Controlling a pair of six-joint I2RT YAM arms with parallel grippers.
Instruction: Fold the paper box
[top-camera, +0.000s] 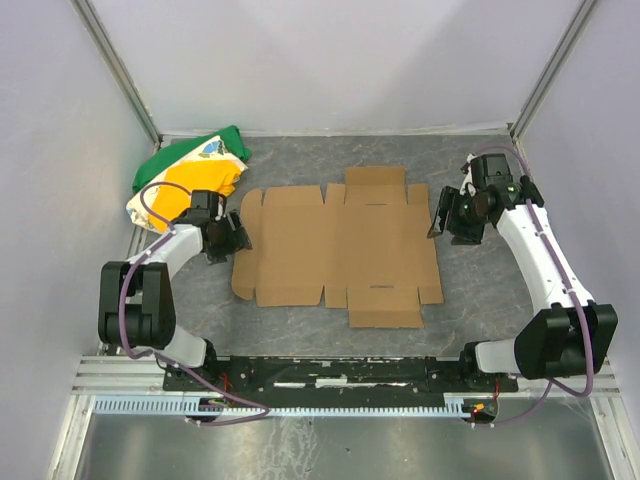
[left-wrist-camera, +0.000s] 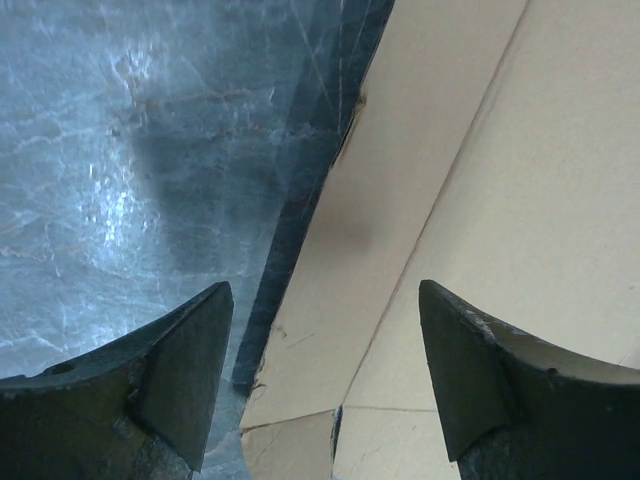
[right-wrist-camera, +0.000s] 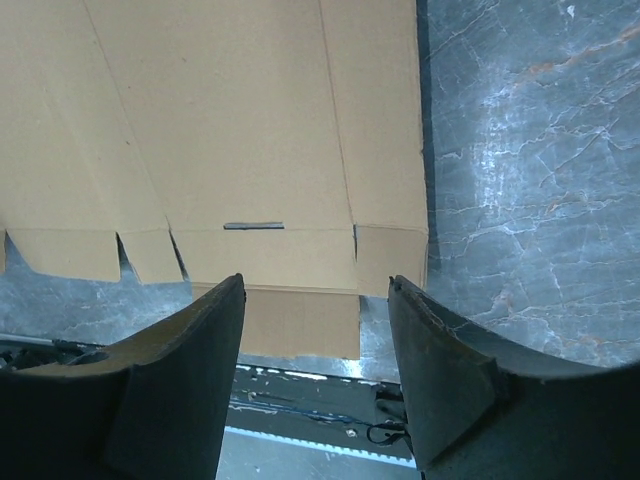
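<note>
Top external view: the paper box (top-camera: 335, 245) lies as a flat sheet in the middle of the table (top-camera: 490, 290) — its left edge just beside my left gripper (top-camera: 233, 236), its right edge just beside my right gripper (top-camera: 438, 214). Both sets of jaws stand apart, holding nothing. A cloth bundle (top-camera: 188, 178) sits far left.

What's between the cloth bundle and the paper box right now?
The left hand, open, at the paper box's left edge; otherwise bare table. Top view shows it.
</note>
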